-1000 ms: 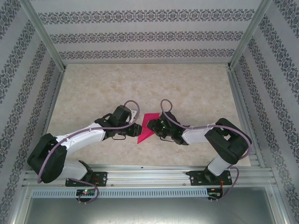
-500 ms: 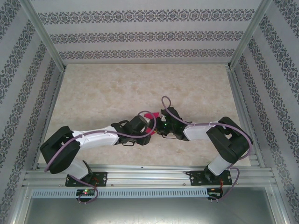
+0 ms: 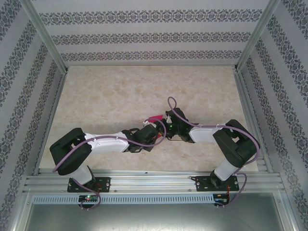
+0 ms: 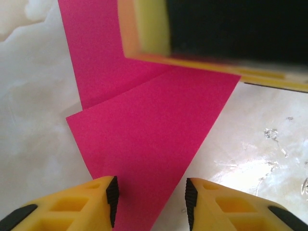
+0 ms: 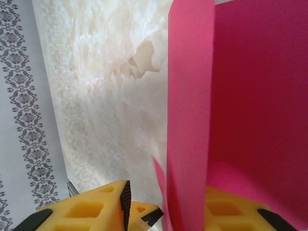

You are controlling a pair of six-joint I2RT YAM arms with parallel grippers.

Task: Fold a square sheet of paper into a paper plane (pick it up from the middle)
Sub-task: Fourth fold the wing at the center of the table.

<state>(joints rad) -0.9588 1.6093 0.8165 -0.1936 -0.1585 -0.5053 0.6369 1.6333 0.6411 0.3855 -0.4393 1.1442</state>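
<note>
Top external view: the two arms reach in from the near rail and meet over the middle of the marbled table [image 3: 120,91]. The left gripper [image 3: 155,131] and the right gripper [image 3: 166,126] are almost nose to nose. A small sliver of the magenta sheet of paper [image 3: 154,118] shows just beyond them; the wrists cover the rest. Patterned wallpaper [image 3: 144,38] lines the enclosure on three sides.

In the left wrist view the sheet of paper [image 4: 144,125] lies flat on the table [image 4: 38,144], already creased. One flap overlaps another along a slanting edge, and the shape narrows to a point towards the camera. The left gripper [image 4: 150,195] sits low over that narrow end with its jaws released. The two yellow fingers stand apart, with the paper lying flat between them (nothing is pinched). Across the top of this view, a yellow-and-black finger [image 4: 154,29] of the right gripper sits over the far part of the paper. Whether it presses down I cannot tell.

In the right wrist view a flap of the sheet of paper [image 5: 250,96] stands upright. Its edge rises between the fingers of the right gripper [image 5: 168,197]. These jaws are also parted. Bare table [image 5: 106,96] shows between the left-hand finger [image 5: 96,207] and the paper, and the raised flap hides only part of the other finger.
</note>
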